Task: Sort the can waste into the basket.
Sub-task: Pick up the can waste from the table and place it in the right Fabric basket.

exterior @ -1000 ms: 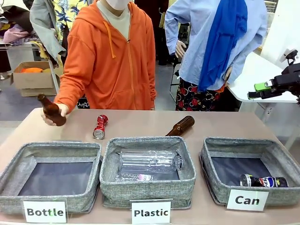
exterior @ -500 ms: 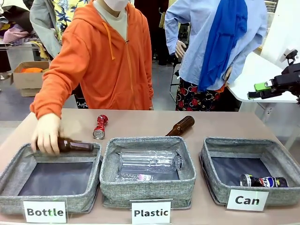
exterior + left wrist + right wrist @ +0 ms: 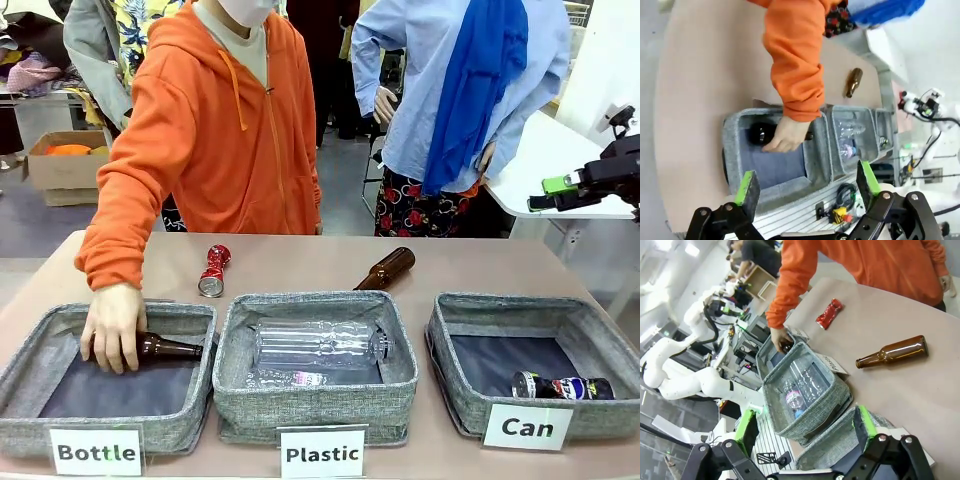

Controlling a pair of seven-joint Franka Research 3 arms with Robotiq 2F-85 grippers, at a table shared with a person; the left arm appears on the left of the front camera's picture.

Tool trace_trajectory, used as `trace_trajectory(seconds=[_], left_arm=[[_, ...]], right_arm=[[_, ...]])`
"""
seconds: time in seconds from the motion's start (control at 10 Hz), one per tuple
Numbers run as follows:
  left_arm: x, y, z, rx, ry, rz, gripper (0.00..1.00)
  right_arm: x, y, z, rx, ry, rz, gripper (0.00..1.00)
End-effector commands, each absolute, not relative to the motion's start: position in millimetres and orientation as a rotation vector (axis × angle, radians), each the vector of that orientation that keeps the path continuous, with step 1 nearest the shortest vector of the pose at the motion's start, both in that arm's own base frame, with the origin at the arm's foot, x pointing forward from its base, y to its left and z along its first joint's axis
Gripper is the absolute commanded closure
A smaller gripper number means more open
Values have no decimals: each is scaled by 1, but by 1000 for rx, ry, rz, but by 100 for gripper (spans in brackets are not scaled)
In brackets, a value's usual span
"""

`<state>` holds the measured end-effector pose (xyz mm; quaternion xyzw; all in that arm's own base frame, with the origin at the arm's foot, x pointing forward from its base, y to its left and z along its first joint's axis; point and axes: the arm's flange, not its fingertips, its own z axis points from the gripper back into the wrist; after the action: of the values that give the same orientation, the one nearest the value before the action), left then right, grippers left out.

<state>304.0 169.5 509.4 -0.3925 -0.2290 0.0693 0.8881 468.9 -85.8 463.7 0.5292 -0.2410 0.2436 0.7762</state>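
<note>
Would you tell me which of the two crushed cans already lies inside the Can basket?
The dark blue-black can, lying in the front of the Can basket; the red can lies out on the table instead.

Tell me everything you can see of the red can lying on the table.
The red can is a small metal drink can, crushed at the middle, red with silver ends. It lies on its side on the tabletop, behind the Bottle bin and the Plastic bin, one silver end toward the front camera. Only the table touches it.
</note>
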Motion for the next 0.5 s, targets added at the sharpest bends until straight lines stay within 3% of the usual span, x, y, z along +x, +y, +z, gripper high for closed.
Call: trace_trajectory(seconds=[0.0,0.4], left_arm=[[300,196,513,-817,-492,173,0],[210,267,500,-850,-629,377,0]], right_arm=[[465,-85,464,1128,-529,524,0],[465,-85,464,1128,-529,524,0]])
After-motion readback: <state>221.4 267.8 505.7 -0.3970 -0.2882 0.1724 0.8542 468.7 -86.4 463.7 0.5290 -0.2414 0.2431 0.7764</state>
